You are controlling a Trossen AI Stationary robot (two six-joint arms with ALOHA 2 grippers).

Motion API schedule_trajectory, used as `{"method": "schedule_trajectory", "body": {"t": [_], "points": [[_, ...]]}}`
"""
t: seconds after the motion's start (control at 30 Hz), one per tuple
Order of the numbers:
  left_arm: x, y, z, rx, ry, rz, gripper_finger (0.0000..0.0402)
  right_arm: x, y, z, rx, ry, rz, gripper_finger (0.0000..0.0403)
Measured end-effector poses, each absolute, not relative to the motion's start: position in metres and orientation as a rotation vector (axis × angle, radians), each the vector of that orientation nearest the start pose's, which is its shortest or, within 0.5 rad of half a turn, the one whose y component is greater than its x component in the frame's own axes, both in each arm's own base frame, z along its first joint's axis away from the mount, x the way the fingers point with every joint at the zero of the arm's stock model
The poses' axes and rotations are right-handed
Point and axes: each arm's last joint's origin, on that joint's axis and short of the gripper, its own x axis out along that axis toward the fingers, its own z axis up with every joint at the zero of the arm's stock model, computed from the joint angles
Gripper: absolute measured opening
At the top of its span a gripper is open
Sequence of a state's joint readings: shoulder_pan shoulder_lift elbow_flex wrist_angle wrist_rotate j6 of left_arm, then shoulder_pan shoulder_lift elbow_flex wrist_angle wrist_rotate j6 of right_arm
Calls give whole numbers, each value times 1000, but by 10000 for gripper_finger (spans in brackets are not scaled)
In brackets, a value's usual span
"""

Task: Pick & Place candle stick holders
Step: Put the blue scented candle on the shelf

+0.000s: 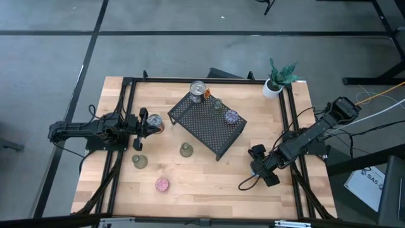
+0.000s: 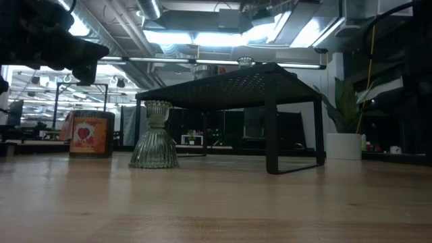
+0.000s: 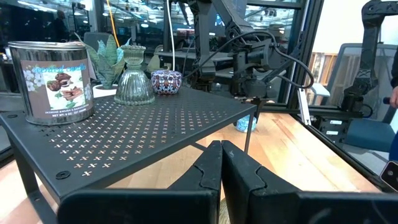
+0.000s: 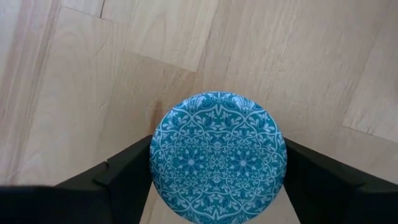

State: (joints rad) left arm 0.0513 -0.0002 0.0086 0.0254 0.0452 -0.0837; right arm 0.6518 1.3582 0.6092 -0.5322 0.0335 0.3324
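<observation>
Left arm lies low along the left edge of the desk [image 1: 209, 183]. Left gripper [image 1: 143, 121] has its two fingers pressed together with nothing between them; the left wrist view shows both tips meeting. Just beside it sits a red-labelled tin [image 1: 155, 123], near the left corner of the black mesh rack [image 1: 201, 126].

On bare wood toward the near edge: an olive-green holder [image 1: 139, 161] below the left gripper, a pink holder [image 1: 162, 184] closer to the near edge, and a second olive-green holder [image 1: 186, 150] just off the rack's near-left side. In the low view this one stands upright, ribbed and flared at the base.

Rack sits at the middle of the desk, turned corner-on. On its top, far corner: a silver tin [image 1: 198, 90] with a printed label; beside it a clear green glass holder [image 1: 217, 105], upright; then a purple holder [image 1: 232, 116] toward the right corner. All three stand apart from one another.

White pot with a green plant [image 1: 276, 81] at the far right corner of the desk.

Right arm reaches in from the right edge. Right gripper [image 1: 257, 166] points down at the wood near the near-right part of the desk. In the right wrist view a blue patterned holder [image 4: 217, 157] sits between the two fingers [image 4: 124, 175], one on each side. The fingers appear to touch its sides, though contact is hard to confirm; the holder seems to rest on the wood. Jaws stand wide, about the holder's width.
</observation>
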Motion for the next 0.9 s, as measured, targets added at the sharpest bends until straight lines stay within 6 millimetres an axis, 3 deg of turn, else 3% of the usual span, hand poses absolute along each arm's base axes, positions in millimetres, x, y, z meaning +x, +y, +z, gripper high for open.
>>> {"method": "schedule_trajectory", "body": {"t": [0.37, 0.9], "points": [[97, 4, 169, -82, -34, 5, 1, 173, 130, 154, -153, 1276, 321, 309], [97, 4, 169, -82, -34, 5, 1, 202, 133, 225, -103, 1302, 398, 308]]}}
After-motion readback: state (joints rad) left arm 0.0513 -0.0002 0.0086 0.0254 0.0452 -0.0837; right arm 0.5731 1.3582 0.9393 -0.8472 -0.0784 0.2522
